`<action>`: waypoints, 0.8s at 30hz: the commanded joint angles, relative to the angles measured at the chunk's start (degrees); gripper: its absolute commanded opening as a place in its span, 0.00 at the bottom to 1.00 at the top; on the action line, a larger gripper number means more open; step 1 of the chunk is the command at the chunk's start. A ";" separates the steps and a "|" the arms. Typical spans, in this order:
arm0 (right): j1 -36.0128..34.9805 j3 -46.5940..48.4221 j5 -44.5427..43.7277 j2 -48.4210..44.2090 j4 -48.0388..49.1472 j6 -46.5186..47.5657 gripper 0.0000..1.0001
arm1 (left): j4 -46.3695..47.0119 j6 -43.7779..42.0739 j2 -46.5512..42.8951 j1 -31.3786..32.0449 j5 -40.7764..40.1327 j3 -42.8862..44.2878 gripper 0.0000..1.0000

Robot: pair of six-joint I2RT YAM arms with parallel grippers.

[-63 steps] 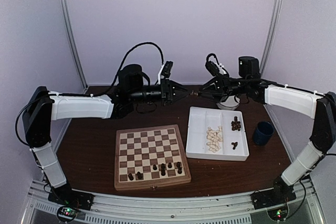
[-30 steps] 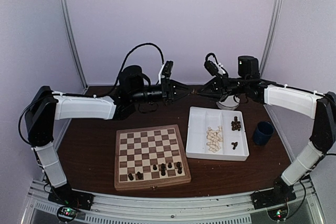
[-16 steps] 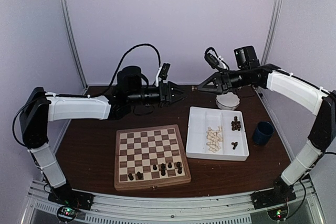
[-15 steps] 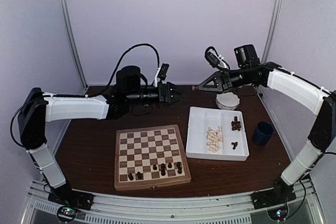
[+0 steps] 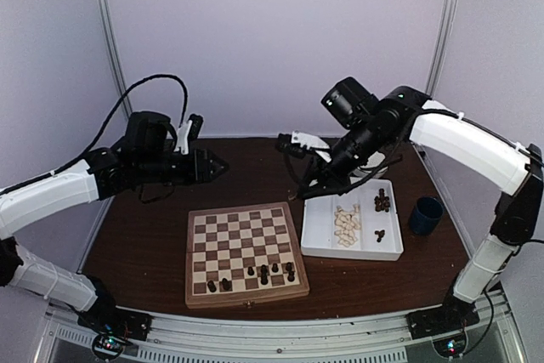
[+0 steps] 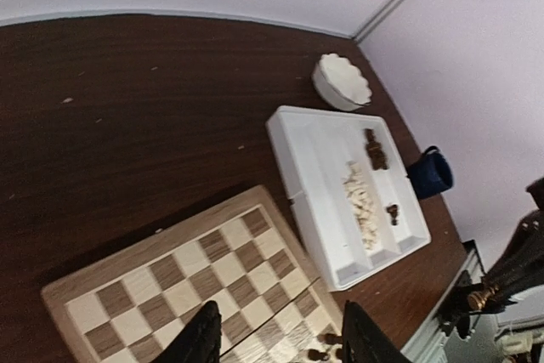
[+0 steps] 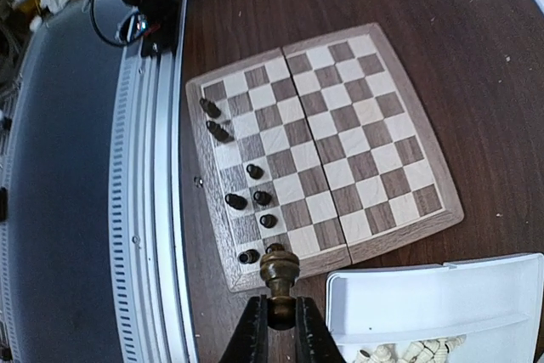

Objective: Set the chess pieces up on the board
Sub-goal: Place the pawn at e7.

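Held piece: a dark brown chess piece (image 7: 279, 271) is pinched between the closed fingers of the right gripper (image 7: 277, 316). Its knobbed end sticks out past the tips, and its long axis seems to run in line with the fingers.
Where it hangs: in the air over the strip between the board's right edge and the tray, touching neither.
Board: the board (image 5: 246, 248) lies flat at the table's near middle. A handful of dark pieces (image 7: 255, 171) stand in its two rows nearest the robot, and the other squares are bare.
Way to go: the unfilled near-row squares look to lie below the held piece and toward the robot's side. The two arms are about equally near.
Left gripper: the left gripper (image 6: 279, 342) has its fingers spread with nothing between them. It is raised over the far left of the table, well apart from the board.
Tray: a white divided tray (image 5: 319, 227) sits just beside the board on the right. Cream pieces (image 5: 346, 225) lie in its middle compartment and a few dark ones in the right one.
Surface and room: a dark wood table (image 5: 153, 235), a blue cup (image 5: 425, 214) right of the tray, a white bowl (image 6: 342, 82) beyond it, and pale lilac walls.
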State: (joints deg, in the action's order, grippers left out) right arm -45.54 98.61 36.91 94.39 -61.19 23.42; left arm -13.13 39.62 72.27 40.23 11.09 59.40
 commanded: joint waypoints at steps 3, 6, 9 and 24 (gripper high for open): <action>-9.78 7.39 -17.84 10.26 -8.01 8.91 0.08 | -10.73 -0.57 -10.04 -3.17 -14.09 -6.90 0.48; -13.97 13.89 -19.82 16.86 -10.72 9.59 0.07 | -11.03 -0.48 -13.06 -3.70 -15.13 -8.81 0.48; -16.86 21.57 -21.90 23.91 -13.92 10.18 0.06 | -11.68 -0.80 -15.03 -3.88 -15.27 -9.80 0.48; -25.84 35.79 -28.43 41.31 -15.57 11.06 0.05 | -16.09 -4.80 -21.28 -4.48 -18.03 -11.53 0.48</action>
State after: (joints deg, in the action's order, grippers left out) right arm -70.08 132.31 12.16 134.10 -75.79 33.89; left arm -28.58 36.69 52.07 36.29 -5.39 48.58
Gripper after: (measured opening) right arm 0.104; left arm 0.479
